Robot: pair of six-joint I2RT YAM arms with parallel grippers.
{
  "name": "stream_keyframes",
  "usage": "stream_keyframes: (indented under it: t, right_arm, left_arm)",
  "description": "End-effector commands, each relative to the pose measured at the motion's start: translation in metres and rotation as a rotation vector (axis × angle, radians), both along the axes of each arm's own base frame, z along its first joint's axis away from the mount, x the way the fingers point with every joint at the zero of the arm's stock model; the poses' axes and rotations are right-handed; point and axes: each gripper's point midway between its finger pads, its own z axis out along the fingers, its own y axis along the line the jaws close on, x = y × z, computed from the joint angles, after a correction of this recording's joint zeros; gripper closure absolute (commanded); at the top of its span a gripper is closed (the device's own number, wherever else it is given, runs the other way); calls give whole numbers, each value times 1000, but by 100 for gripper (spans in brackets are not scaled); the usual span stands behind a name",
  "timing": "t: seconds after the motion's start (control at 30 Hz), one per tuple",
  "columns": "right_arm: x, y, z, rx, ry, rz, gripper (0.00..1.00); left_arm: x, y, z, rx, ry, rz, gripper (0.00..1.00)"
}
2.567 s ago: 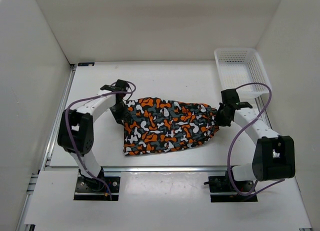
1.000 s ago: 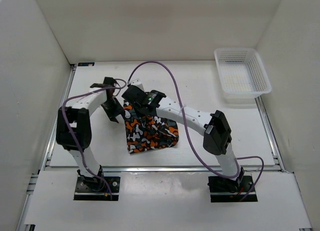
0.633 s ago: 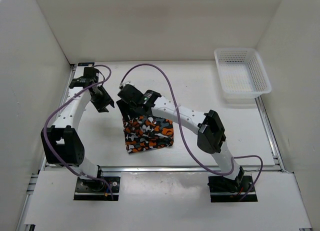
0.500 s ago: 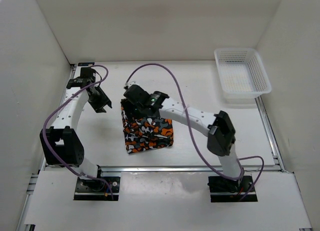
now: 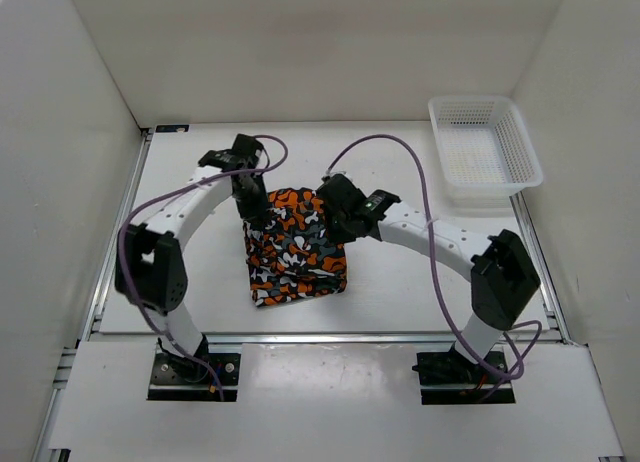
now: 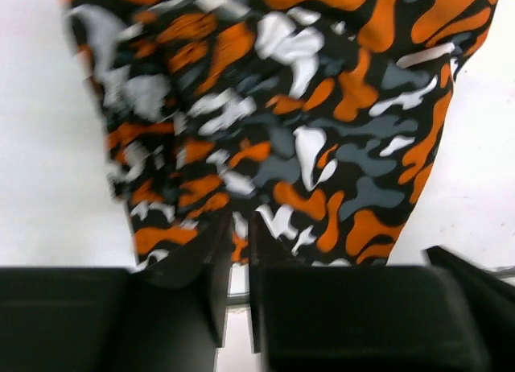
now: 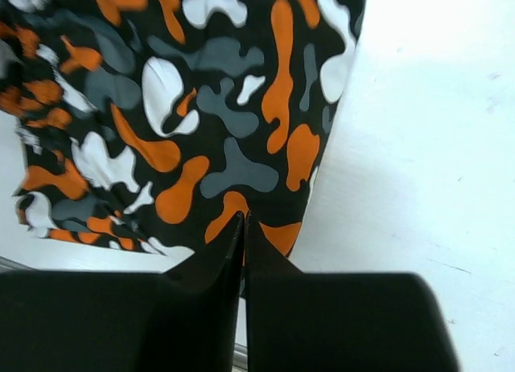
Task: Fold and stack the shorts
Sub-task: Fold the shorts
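Observation:
The camouflage shorts (image 5: 296, 254) lie folded into a small block in the middle of the table. My left gripper (image 5: 252, 210) is at their far left corner and my right gripper (image 5: 337, 225) at their far right corner. In the left wrist view the fingers (image 6: 240, 227) are closed to a thin gap with the cloth below the tips. In the right wrist view the fingers (image 7: 244, 221) are pressed together at the edge of the shorts (image 7: 217, 122). The far edge lies flat between the two grippers.
A white mesh basket (image 5: 485, 147) stands at the far right of the table. White walls close in the left, back and right sides. A metal rail (image 5: 300, 334) runs along the table's near edge.
The right gripper moved from the shorts' far left corner to the far right corner. The left arm came back from the far left onto the far left corner. The cloth now reaches farther back.

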Motion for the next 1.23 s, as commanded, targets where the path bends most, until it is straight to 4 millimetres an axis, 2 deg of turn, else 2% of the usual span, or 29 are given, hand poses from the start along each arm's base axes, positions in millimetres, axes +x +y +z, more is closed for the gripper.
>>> stream_keyframes:
  t: [0.0, 0.07, 0.1, 0.13, 0.17, 0.2, 0.23, 0.33, 0.37, 0.43, 0.5, 0.53, 0.57, 0.63, 0.67, 0.7, 0.73, 0.77, 0.8, 0.83, 0.87, 0.9, 0.93, 0.97, 1.0, 1.03, 1.1, 1.13, 1.2]
  right_arm:
    - [3, 16, -22, 10, 25, 18, 98]
    - [3, 18, -36, -3, 53, 13, 99]
    - [-1, 15, -53, -34, 85, 5, 99]
    - [4, 15, -59, -38, 69, -5, 99]
    - [3, 15, -68, -47, 82, -13, 99]
    - [6, 9, -82, -80, 99, -29, 99]
    - [5, 8, -89, -92, 109, -29, 99]
    - [8, 5, -92, -98, 115, -38, 99]
    - [6, 6, -92, -93, 122, -34, 99]
    - [7, 6, -73, -64, 97, -33, 97]
    - [13, 6, -40, -10, 42, -46, 85]
    - [17, 6, -23, 12, 4, -43, 65]
    - [17, 3, 5, 53, -42, -49, 51]
    - [21, -12, 33, 49, -126, -78, 20]
    - [22, -26, 55, 56, -176, -104, 18]
    - [22, -37, 63, 42, -207, -130, 16]
    - [21, -50, 69, 20, -235, -159, 15]
    - [25, -78, 85, -6, -293, -243, 12]
    - [23, -93, 83, -32, -302, -281, 10]
    - [20, -109, 95, -29, -336, -314, 7]
    - [20, -124, 97, -45, -347, -357, 5]
    - [15, -140, 97, -78, -346, -387, 3]
    - [12, -156, 94, -121, -361, -421, 3]
    - [8, -169, 101, -117, -380, -449, 1]
    - [2, -178, 99, -137, -373, -463, 1]
    - [-2, -189, 95, -160, -372, -480, 0]
    - [-8, -205, 100, -166, -396, -530, 0]
    - [-15, -212, 98, -170, -395, -544, 1]
    - [-18, -216, 96, -168, -396, -544, 1]
  left_arm:
    - [33, -14, -6, 15, -41, -12, 79]
    - [47, -8, -18, 72, -39, 7, 81]
    - [54, -7, -23, 90, -43, 3, 81]
    - [64, -8, -36, 111, -28, -3, 81]
    - [67, -4, -44, 125, -5, -7, 81]
    - [70, -7, -50, 116, 10, -12, 81]
    - [73, -8, -63, 130, 41, -24, 81]
    - [73, -9, -82, 145, 97, -49, 81]
    - [73, -9, -78, 145, 97, -49, 81]
    - [70, -9, -77, 173, 109, -65, 80]
    - [78, -9, -48, 167, 49, -58, 75]
    - [81, -8, -34, 169, 21, -53, 66]
    - [83, -8, -3, 153, -38, -56, 62]
    - [83, -8, 31, 135, -102, -60, 56]
    - [84, -10, 53, 112, -146, -60, 51]
    - [77, -7, 78, 98, -188, -56, 51]
    - [75, -1, 92, 115, -230, -40, 51]
    - [71, 2, 109, 103, -270, -18, 51]
    - [61, 6, 135, 76, -349, -10, 51]
    - [55, 8, 148, 61, -392, -6, 51]
    - [49, 10, 159, 42, -430, 6, 51]
    - [31, 16, 174, 19, -479, 20, 51]
    - [25, 22, 181, 24, -515, 36, 51]
    - [21, 25, 189, 12, -551, 60, 51]
    - [3, 33, 193, 6, -570, 81, 51]
    - [-3, 38, 196, 10, -594, 93, 51]
    - [-16, 45, 198, 5, -616, 117, 51]
    - [-30, 50, 196, -5, -623, 127, 50]
    - [-39, 53, 196, -20, -638, 139, 50]
